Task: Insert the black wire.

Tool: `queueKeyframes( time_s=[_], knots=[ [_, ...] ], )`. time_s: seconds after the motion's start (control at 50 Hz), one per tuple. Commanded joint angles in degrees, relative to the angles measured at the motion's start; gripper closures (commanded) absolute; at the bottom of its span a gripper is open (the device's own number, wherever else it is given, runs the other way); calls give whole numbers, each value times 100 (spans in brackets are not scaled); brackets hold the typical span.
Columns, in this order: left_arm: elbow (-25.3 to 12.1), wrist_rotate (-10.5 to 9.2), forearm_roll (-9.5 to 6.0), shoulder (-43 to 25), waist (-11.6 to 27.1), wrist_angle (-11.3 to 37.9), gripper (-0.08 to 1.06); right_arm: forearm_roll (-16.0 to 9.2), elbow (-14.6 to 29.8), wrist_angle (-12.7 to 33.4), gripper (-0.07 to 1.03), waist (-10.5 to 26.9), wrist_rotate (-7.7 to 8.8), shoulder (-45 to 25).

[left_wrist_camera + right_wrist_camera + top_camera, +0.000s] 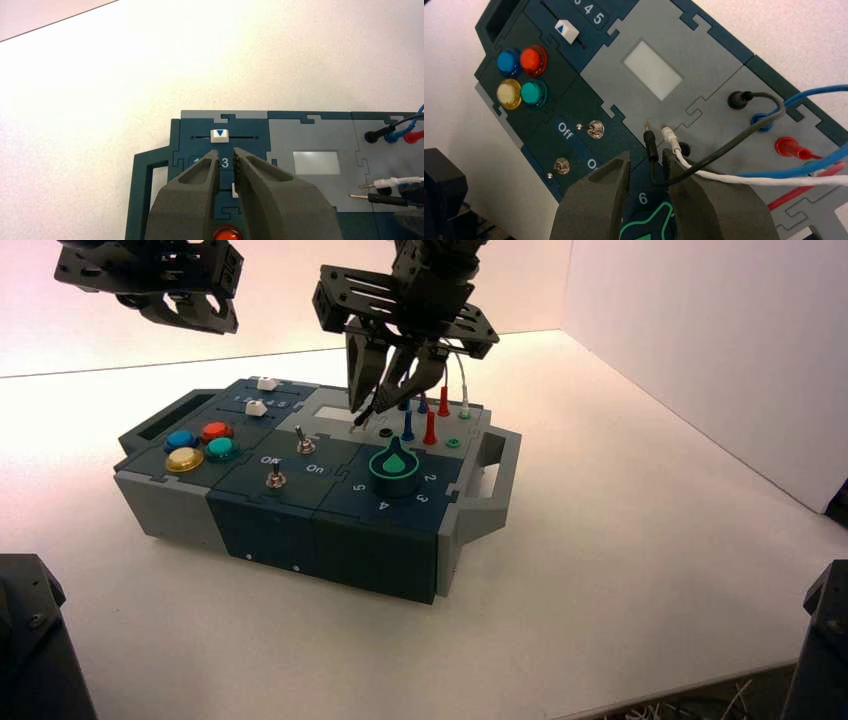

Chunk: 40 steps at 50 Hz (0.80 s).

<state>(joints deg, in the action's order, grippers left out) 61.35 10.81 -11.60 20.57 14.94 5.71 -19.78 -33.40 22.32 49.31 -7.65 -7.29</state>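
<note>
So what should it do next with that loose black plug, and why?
I'd gently close the right gripper on the black plug: its jaws stand open around it, and its bare tip is in no socket. The white plug lies close by, so probably catch only the black one. The left gripper hangs over the sliders.

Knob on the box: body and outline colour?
Dark body with a green outline and a green drop-shaped mark; the high view shows the knob best.

So the table's (620, 530) pale and super bright, with a plain whitish wall (700, 350) on the right and a pinkish wall (270, 290) behind.
</note>
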Motion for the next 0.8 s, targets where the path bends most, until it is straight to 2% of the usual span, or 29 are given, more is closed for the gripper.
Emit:
queueKeyframes(
  time_s=[0.02,0.1,0.24,0.5,0.54,0.68,0.8],
  knots=[
    [-149,26,18,53,35,-44,80,-26,79,-18,60,-18,18,114],
    [-141,26,9,53,35,-53,80,-26,88,-18,62,-18,18,105],
    [-141,26,9,70,35,-44,80,-26,88,-18,76,-18,18,97],
    [-141,26,9,79,35,-44,80,-26,97,-18,78,-18,18,79],
    [-141,26,18,88,35,-44,80,-26,105,-18,80,-18,18,79],
    [-141,26,9,88,35,-44,80,-26,114,9,99,-18,18,26],
    [-141,26,9,88,35,-53,80,-18,141,105,98,-18,18,-18]
  ],
)
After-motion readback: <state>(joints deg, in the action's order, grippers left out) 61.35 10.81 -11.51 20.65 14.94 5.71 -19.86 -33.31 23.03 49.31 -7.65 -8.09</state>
